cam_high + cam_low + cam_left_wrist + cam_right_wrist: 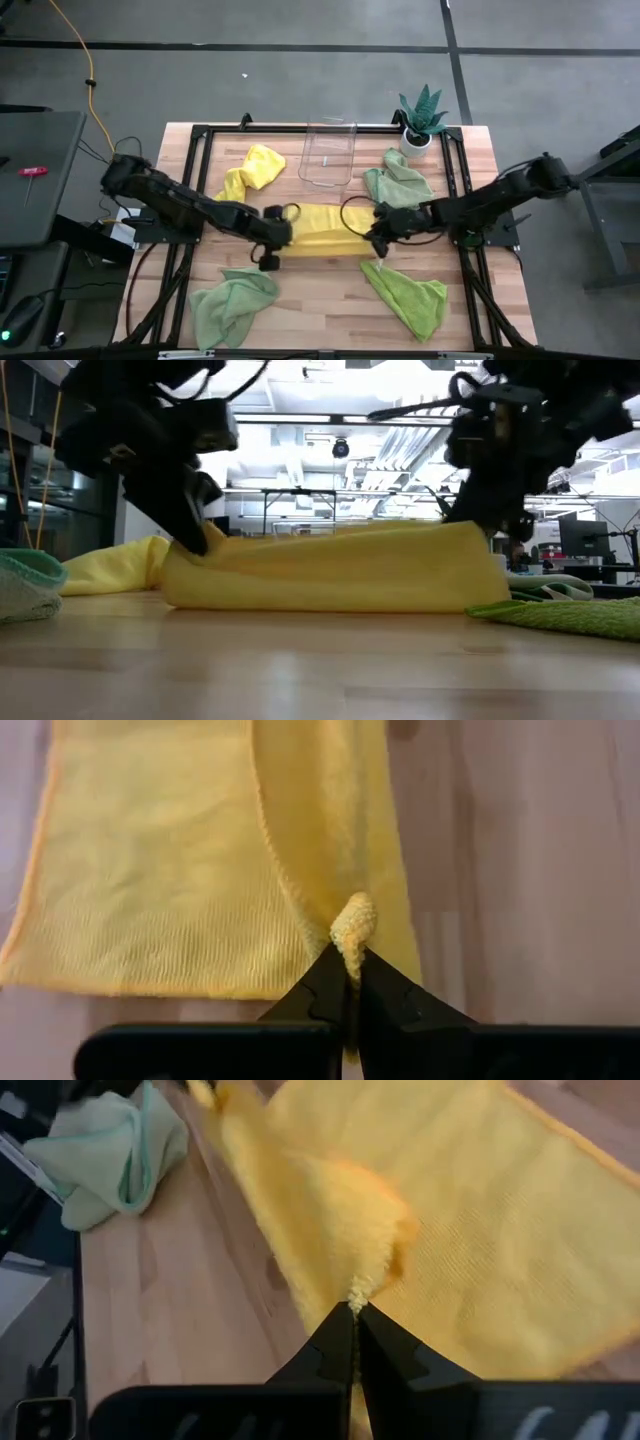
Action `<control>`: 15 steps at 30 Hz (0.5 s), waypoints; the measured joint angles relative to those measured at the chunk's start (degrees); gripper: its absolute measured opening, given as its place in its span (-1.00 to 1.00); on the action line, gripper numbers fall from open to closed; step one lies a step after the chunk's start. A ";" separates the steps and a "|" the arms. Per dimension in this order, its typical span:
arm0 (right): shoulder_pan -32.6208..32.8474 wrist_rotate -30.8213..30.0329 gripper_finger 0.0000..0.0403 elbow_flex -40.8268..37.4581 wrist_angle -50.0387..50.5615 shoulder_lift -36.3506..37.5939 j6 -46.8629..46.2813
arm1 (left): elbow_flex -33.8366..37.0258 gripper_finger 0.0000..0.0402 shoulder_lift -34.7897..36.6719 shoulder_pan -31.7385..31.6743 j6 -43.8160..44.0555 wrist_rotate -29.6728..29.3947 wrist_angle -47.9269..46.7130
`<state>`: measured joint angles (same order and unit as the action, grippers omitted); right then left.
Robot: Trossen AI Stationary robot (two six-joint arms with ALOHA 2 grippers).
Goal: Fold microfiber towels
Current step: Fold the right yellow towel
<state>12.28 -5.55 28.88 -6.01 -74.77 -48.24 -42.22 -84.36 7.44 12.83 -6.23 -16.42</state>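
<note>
Mid-bench, the half-folded yellow microfiber towel (318,230) is pinched at opposite ends by the clamped left gripper (352,963) and right gripper (354,1308); soft, light and floppy, best held by corners

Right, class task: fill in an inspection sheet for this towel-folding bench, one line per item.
Surface: pale wooden table, black frame.
Job's things: flat yellow microfiber towel at centre; crumpled yellow towel; three green towels around.
Clutter: clear plastic bin, spiky potted plant.
Grippers: left gripper and right gripper, fingers pinching the flat towel's ends.
Cables: yellow floor cable.
Surroundings: grey floor.
</note>
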 joint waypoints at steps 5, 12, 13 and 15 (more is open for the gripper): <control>2.40 0.10 -1.00 3.39 -0.38 -7.81 4.82 | 5.26 -1.00 5.54 -1.96 -0.13 4.97 4.36; 5.08 -0.58 -1.00 7.76 0.95 -13.26 4.34 | 6.90 -1.00 4.85 -0.89 6.94 7.23 10.26; 5.37 -1.09 -1.00 7.98 1.97 -12.86 4.28 | 6.92 -1.00 4.38 -0.58 8.12 7.21 11.74; 5.73 -2.04 -1.00 9.08 2.64 -12.79 4.20 | 6.69 -1.00 3.51 -0.30 10.57 7.10 15.03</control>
<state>18.02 -7.59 37.96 -3.37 -87.56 -44.04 -35.53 -80.85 7.15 23.41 0.87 -1.39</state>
